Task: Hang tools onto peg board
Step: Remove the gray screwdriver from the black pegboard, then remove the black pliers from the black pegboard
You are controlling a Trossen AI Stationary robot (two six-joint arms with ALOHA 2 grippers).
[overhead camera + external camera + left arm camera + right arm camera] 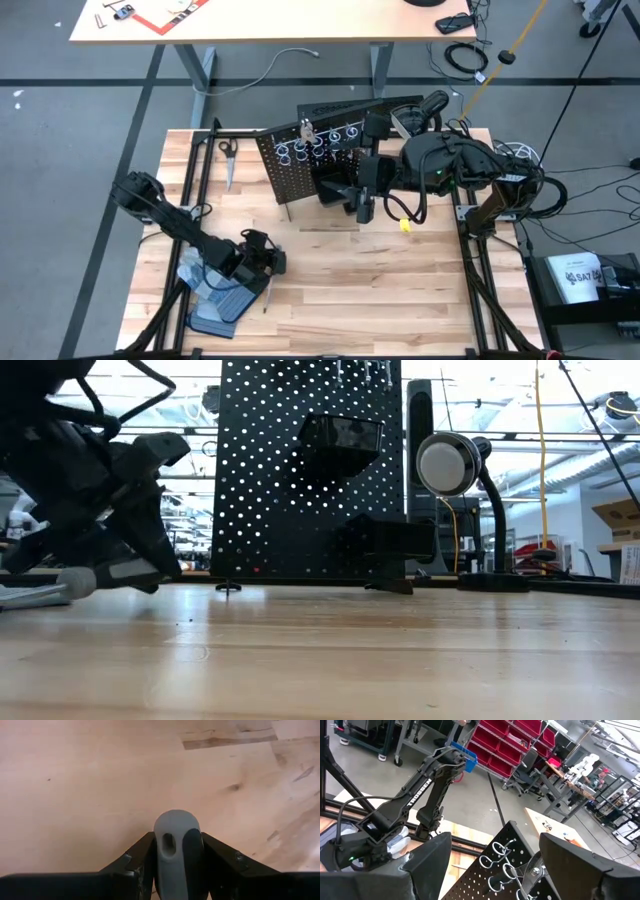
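Looking from above, my left gripper sits low at the near-left part of the bench, beside the work gloves, because the tools were lying there. My right gripper waits with fingers spread wide in front of the peg board, well apart from the left one.

At bench height, the peg board stands upright at the back, and my left arm is low, its grey-handled load near the wood.

Through my left wrist camera, the fingers are clamped on a tool handle, grey and dark with a hole, which I judge to be for hanging.

Through my right wrist camera, the silver ring holders look partly free.
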